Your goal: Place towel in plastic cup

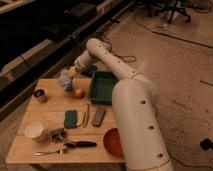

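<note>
One white arm reaches across the wooden counter (pixel 30 142), its pincer (pixel 71 73) clamped on the pale towel (pixel 65 80), which hangs above the far left part of the counter beside the apple (pixel 78 92). Its fingers are hard to make out against the cloth. The plastic cup stands in plain view on the near left part of the counter, and the arm's bulk cuts off part of the red bowl (pixel 111 141).

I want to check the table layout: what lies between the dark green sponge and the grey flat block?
In the camera view, a thin stick-like utensil lies between the sponge and the grey block. The gripper, shut on the towel, is farther back.
</note>
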Robot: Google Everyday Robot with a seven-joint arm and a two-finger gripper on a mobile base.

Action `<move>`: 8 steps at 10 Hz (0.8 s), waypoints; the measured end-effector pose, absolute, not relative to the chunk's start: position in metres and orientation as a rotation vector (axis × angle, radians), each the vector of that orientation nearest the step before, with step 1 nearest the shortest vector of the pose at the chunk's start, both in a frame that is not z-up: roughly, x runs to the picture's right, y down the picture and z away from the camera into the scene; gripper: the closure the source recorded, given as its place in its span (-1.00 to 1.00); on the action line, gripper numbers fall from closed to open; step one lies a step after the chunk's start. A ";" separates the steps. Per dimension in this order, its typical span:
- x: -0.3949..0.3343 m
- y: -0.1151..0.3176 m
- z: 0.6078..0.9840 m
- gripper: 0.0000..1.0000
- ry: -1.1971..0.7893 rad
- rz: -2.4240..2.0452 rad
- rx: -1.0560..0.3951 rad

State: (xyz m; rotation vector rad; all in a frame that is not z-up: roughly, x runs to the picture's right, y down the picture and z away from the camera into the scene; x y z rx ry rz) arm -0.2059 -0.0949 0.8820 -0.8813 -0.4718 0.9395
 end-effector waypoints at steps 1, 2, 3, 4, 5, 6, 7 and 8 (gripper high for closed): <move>-0.210 -0.092 0.887 1.00 -0.471 0.939 -0.887; -0.210 -0.091 0.892 1.00 -0.468 0.944 -0.890; -0.209 -0.090 0.895 1.00 -0.464 0.946 -0.893; -0.208 -0.089 0.900 1.00 -0.458 0.948 -0.895; -0.207 -0.088 0.903 1.00 -0.454 0.950 -0.896; -0.207 -0.087 0.907 1.00 -0.446 0.954 -0.898; -0.208 -0.086 0.910 1.00 -0.439 0.957 -0.900; -0.210 -0.085 0.913 1.00 -0.432 0.959 -0.905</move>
